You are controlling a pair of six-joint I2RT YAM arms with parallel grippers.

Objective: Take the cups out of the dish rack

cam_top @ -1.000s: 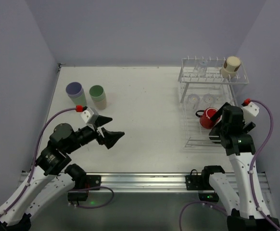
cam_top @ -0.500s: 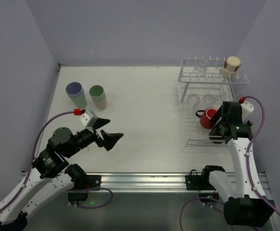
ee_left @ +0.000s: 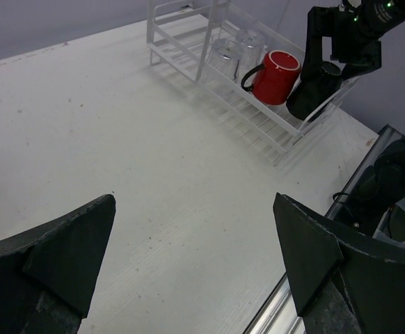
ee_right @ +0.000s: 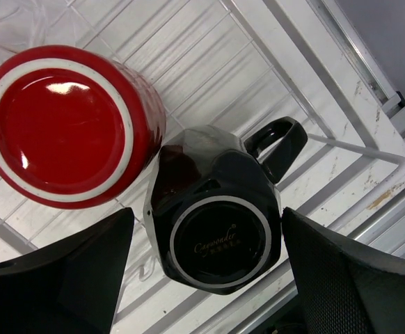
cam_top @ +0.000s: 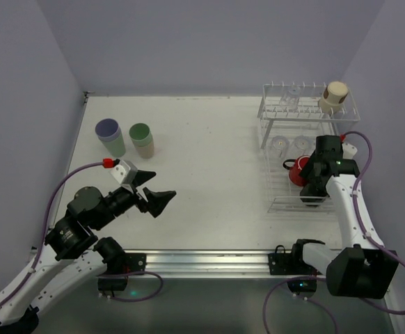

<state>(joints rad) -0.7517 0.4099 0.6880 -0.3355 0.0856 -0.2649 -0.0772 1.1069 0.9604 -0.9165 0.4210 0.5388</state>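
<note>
Your right gripper (ee_right: 204,243) had its jaws apart, one finger either side of the upturned black mug (ee_right: 209,188), just beside the red mug (ee_right: 67,125) on the lower tier of the dish rack (cam_top: 279,206); your left gripper (ee_left: 194,229) hung wide open over the table (ee_left: 119,125)

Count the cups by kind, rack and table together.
Tumblers: 5 (lavender, two green, beige, cream)
Handled mugs: 2 (red, black)
Clear glasses: 2
Total: 9, plus maybe one more glass on the top tier of the rack, too faint to tell.
</note>
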